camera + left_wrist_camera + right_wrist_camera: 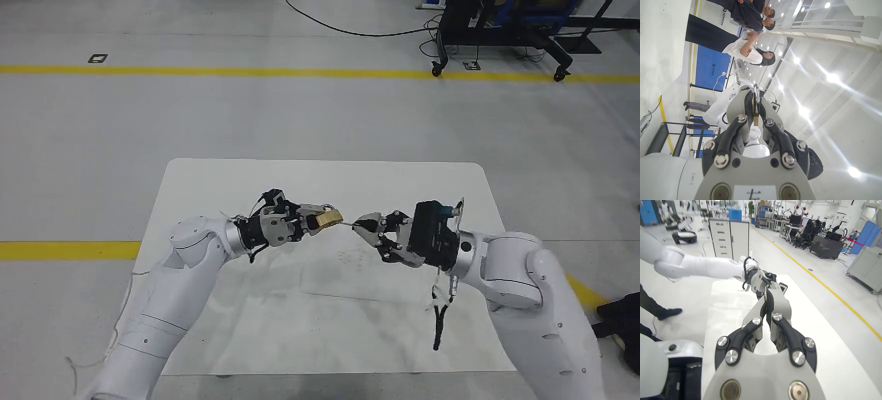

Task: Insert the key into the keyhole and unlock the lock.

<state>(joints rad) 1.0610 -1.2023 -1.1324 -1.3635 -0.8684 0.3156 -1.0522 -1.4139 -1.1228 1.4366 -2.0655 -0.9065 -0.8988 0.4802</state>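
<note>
Your left gripper (pixel 312 219) is squeezing the gold lock (pixel 327 215) up over the white table (pixel 220 190), and your right gripper (pixel 368 226) is pinching the key (pixel 349 224), its tip right at the lock. If you are pushing crooked, the key may slip or bend. A grey floor (pixel 300 120) with yellow lines (pixel 300 72) is lying all around.
</note>
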